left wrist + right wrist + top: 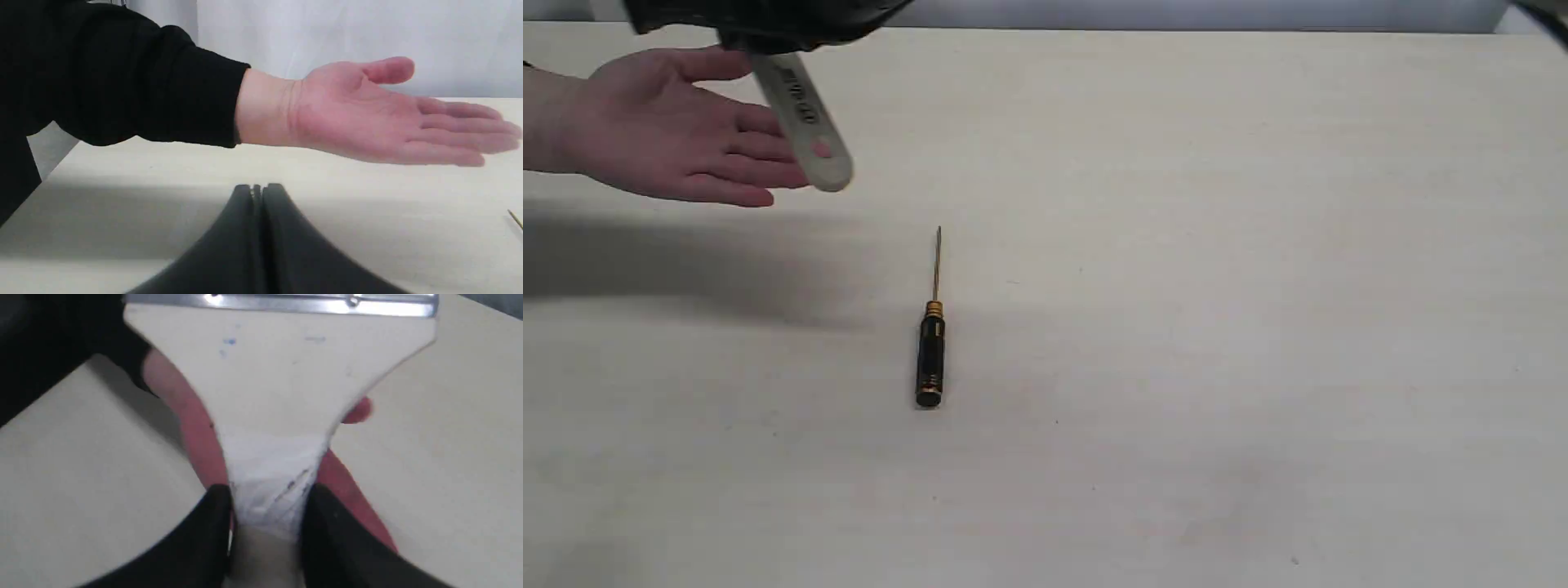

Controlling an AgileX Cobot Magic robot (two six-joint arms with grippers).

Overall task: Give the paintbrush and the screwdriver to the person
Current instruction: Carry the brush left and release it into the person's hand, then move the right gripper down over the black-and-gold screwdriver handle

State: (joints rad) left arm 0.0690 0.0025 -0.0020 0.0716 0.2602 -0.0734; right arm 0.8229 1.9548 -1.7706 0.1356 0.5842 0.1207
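Right tool (267,494) clamps the paintbrush (278,375) handle above the person's hand (662,131)

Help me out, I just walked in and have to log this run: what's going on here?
The right gripper holds the paintbrush by its handle over the person's open hand, jaws clamped on it, so it is not yet released. The screwdriver lies alone on the table, untouched. The left gripper is shut and empty.

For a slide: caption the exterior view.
Right claw holds paintbrush over the person's open hand; screwdriver lies on table.
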